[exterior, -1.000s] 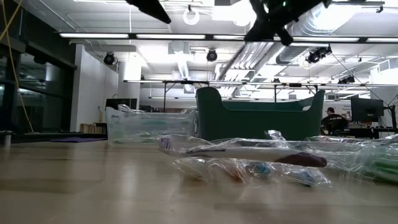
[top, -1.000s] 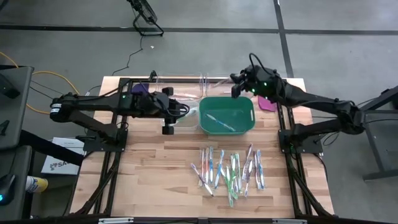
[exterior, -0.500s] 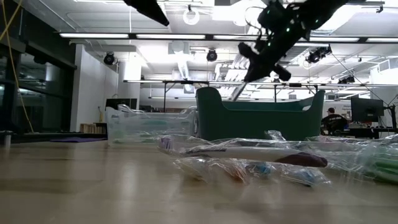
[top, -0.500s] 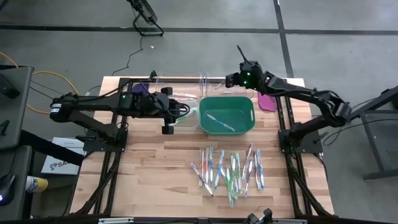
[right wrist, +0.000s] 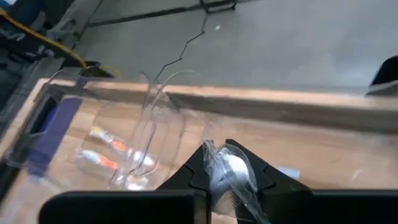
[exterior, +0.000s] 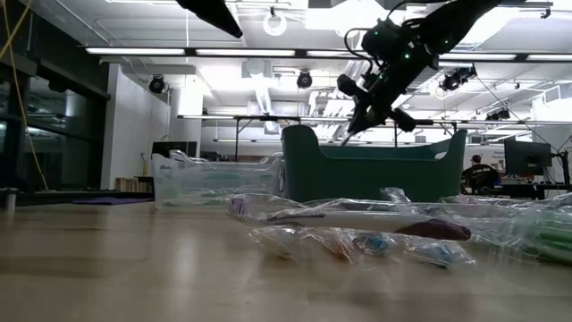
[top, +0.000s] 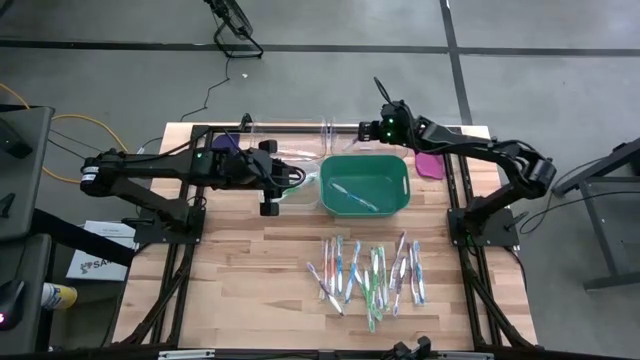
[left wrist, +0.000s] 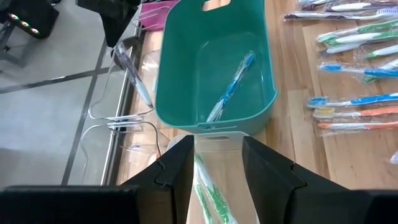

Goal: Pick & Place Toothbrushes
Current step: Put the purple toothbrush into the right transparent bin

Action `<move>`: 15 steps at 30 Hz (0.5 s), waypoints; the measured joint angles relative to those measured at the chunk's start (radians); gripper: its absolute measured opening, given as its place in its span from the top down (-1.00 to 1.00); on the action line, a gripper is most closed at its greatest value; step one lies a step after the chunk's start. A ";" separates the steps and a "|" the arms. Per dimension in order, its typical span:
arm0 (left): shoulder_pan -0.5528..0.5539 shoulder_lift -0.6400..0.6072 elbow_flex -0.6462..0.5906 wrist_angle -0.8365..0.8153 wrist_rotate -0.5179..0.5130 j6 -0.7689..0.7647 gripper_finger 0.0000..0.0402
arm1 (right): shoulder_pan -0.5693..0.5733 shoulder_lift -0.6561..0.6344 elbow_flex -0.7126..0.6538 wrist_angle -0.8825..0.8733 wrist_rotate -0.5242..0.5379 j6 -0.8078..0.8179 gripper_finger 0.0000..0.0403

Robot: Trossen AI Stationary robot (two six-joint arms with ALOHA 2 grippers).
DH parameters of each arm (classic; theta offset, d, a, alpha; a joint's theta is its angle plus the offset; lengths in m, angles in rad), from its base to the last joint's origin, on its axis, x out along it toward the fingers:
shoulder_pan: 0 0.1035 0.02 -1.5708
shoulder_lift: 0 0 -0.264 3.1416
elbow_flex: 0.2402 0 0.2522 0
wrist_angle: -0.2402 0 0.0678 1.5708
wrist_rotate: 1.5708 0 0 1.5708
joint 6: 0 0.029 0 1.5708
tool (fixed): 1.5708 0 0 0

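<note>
Wooden table (top: pixel 250 270) from above: wrapped toothbrushes (top: pixel 370 272) lie scattered near its front edge, one in the green bin (top: pixel 364 185); the right gripper (top: pixel 378 128) hangs behind the bin, and the left gripper (top: pixel 272 187) sits beside it. Level view adds ceiling lights. Right wrist view shows narrow fingers (right wrist: pixel 198 167) pinching a wrapped toothbrush (right wrist: pixel 231 175). Left wrist view shows fingers (left wrist: pixel 179 171) parted above a clear bin (left wrist: pixel 208 190).

wrapped toothbrush (right wrist: pixel 231 171) cut off below fingers (right wrist: pixel 186 176)
</note>
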 joint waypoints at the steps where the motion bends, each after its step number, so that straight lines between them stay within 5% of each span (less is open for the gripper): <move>1: 0.000 0.000 0.000 0.000 0.000 0.004 0.35 | -0.001 0.000 0.000 -0.004 -0.013 0.017 0.82; 15: 0.000 0.000 0.000 0.000 0.007 0.018 0.35 | -0.012 -0.047 0.000 -0.071 -0.018 0.035 -0.05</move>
